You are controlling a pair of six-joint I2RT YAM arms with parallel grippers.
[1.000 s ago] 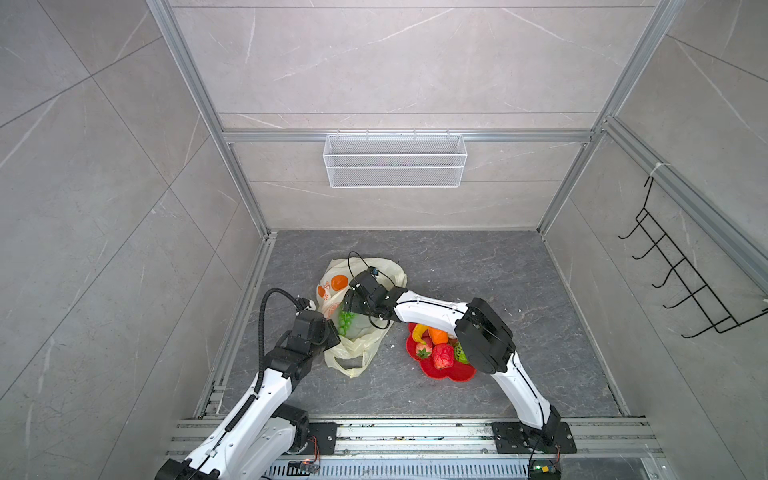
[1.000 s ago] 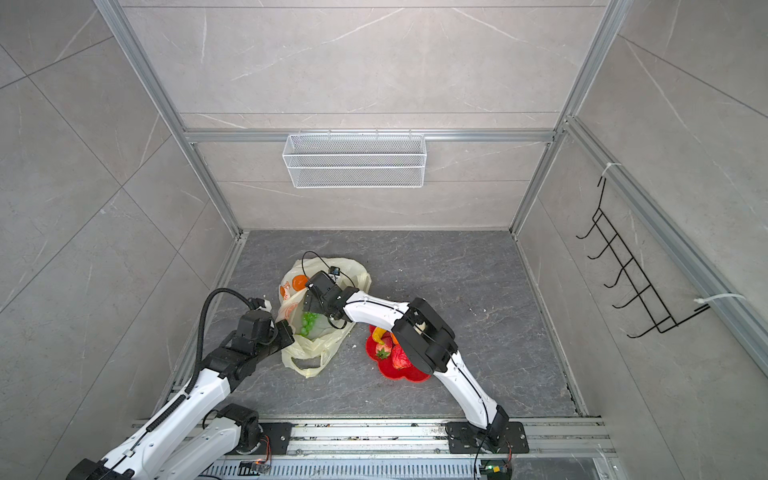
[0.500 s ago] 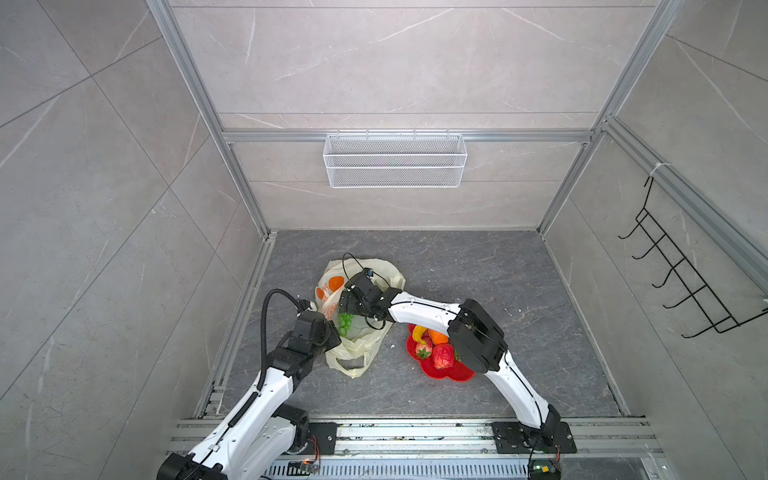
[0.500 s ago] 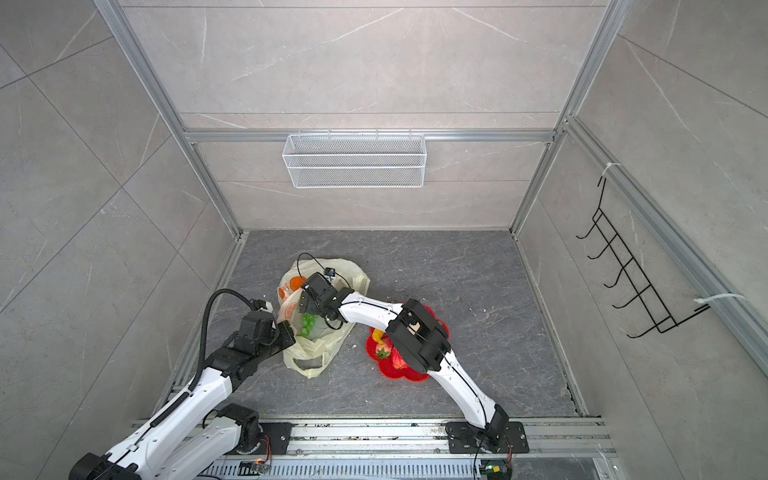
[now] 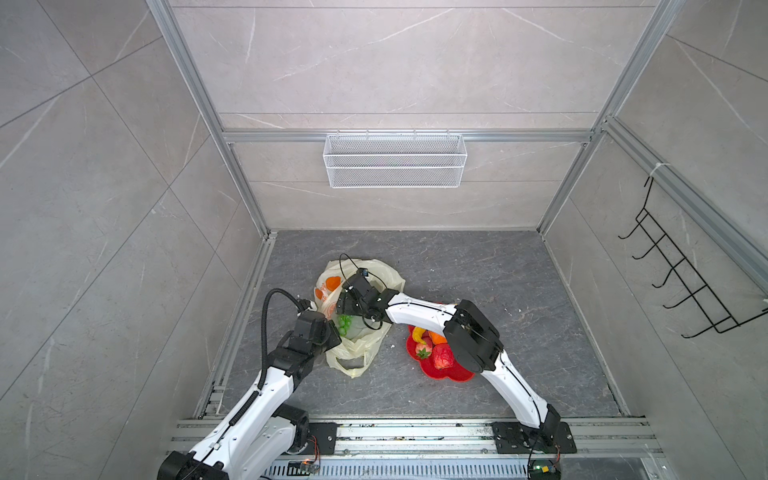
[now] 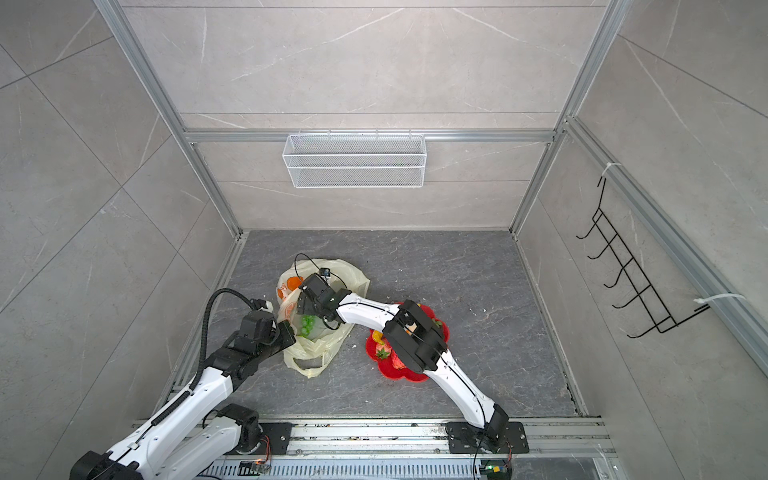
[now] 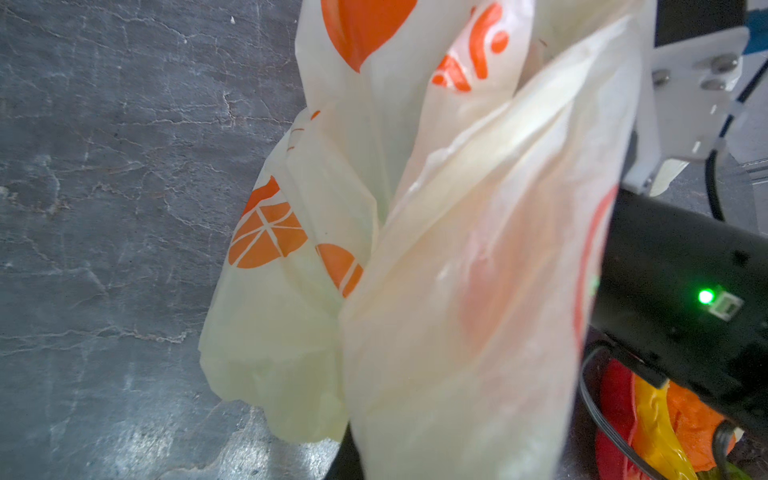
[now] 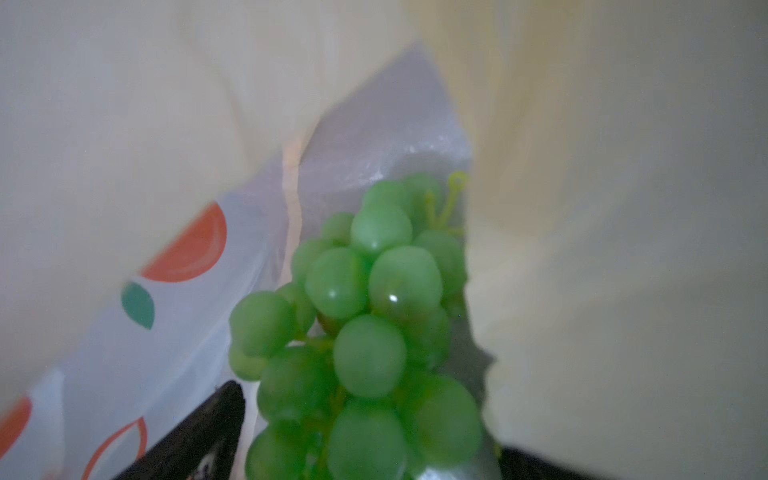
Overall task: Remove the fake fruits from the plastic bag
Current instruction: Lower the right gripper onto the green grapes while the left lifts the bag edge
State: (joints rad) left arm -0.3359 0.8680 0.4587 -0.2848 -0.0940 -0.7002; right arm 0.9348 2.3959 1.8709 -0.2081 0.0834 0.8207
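The pale-yellow plastic bag [image 5: 374, 274] [image 6: 347, 270] lies on the grey floor with its mouth held up. My left gripper [image 5: 330, 332] [image 6: 289, 330] is shut on the bag's near edge; in the left wrist view the bag [image 7: 415, 208] hides the fingers. My right gripper [image 5: 344, 306] [image 6: 303, 307] reaches inside the bag and is open. A bunch of green grapes [image 8: 365, 311] [image 5: 344, 323] sits between the black fingers of the right gripper [image 8: 365, 436]. A banana [image 5: 419, 332], a strawberry [image 5: 424, 352] and a red bumpy fruit [image 5: 442, 357] lie in the red dish [image 5: 455, 376].
The red dish [image 6: 411, 376] stands right of the bag, partly under my right arm's elbow. A white wire basket [image 5: 395, 166] hangs on the back wall. A black hook rack [image 5: 681, 282] is on the right wall. An aluminium rail [image 5: 245, 316] runs along the floor's left edge.
My right gripper has slid a little to the left, deeper into the bag over the grapes, and its elbow has followed. The left arm has kept still on the bag.
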